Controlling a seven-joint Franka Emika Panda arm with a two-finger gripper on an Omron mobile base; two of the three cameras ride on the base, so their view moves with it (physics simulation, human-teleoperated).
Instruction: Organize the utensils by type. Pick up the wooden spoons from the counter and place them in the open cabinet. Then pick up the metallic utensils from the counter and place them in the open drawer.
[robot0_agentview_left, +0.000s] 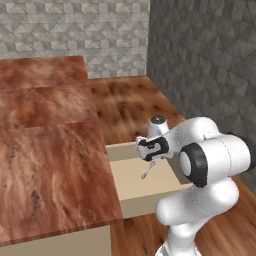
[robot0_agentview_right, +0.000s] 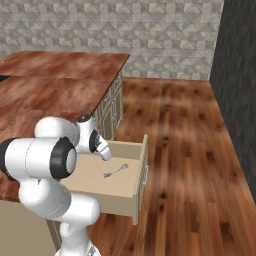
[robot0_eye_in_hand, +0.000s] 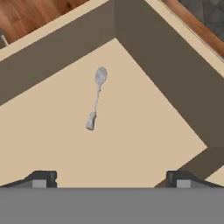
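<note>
The open drawer (robot0_agentview_left: 131, 151) (robot0_agentview_right: 140, 172) (robot0_eye_in_hand: 144, 57) stands pulled out from under the reddish-brown counter (robot0_agentview_left: 50, 150) (robot0_agentview_right: 55, 95). One of the metallic utensils, a silver spoon (robot0_eye_in_hand: 96, 97) (robot0_agentview_left: 147, 171) (robot0_agentview_right: 116, 171), lies flat on the drawer's pale bottom. My gripper (robot0_eye_in_hand: 111, 178) (robot0_agentview_left: 150, 158) (robot0_agentview_right: 105, 155) hangs just above the drawer, open, with nothing between its fingertips (robot0_eye_in_hand: 42, 178). It is apart from the spoon. The wooden spoons and the open cabinet are out of view.
The drawer's low walls surround the spoon on all sides. Cream panelled cabinet doors (robot0_agentview_right: 113, 106) run under the counter. Wooden floor (robot0_agentview_right: 185, 140) spreads to the right of the drawer, bounded by a dark stone wall (robot0_agentview_left: 210, 55).
</note>
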